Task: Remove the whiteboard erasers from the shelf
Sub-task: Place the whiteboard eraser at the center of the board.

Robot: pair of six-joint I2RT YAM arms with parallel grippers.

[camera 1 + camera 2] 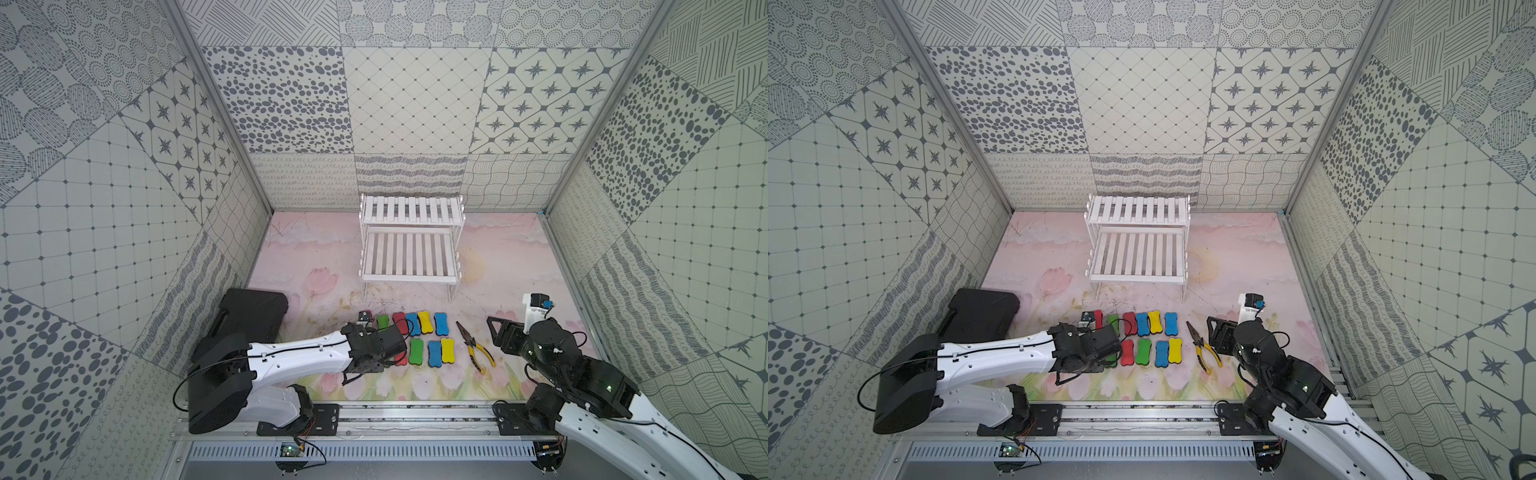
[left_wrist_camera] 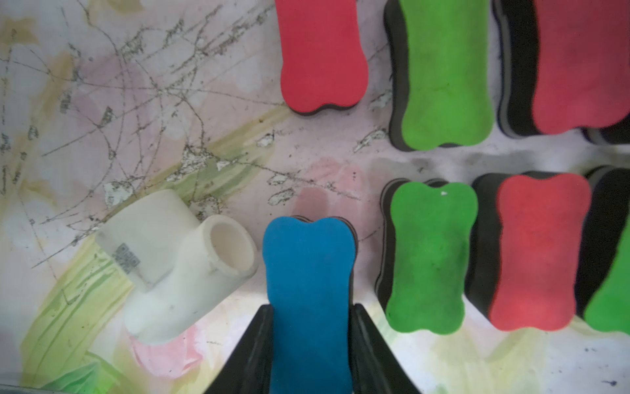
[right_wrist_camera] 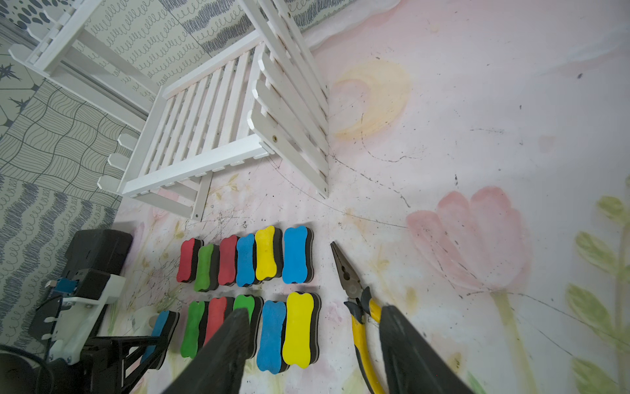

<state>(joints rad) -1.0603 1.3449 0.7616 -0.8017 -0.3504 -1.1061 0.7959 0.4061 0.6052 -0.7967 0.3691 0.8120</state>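
Observation:
The white shelf (image 1: pixel 409 249) (image 1: pixel 1138 249) stands at the back of the mat, and both slatted tiers are bare. Several whiteboard erasers lie in two rows in front of it, among them a yellow one (image 1: pixel 425 322) and a green one (image 1: pixel 416 351). My left gripper (image 2: pixel 312 307) is opening around a blue eraser (image 2: pixel 308 266) (image 3: pixel 159 329) at the left end of the near row, down at mat level. In both top views the wrist hides that gripper. My right gripper (image 3: pixel 315 310) (image 1: pixel 498 330) hovers open and holds nothing, beside the right end of the rows.
Yellow-handled pliers (image 1: pixel 476 347) (image 3: pixel 358 307) lie just right of the erasers, under my right gripper. A white pipe fitting (image 2: pixel 177 266) lies right next to that blue eraser. A black case (image 1: pixel 253 311) sits at the left wall.

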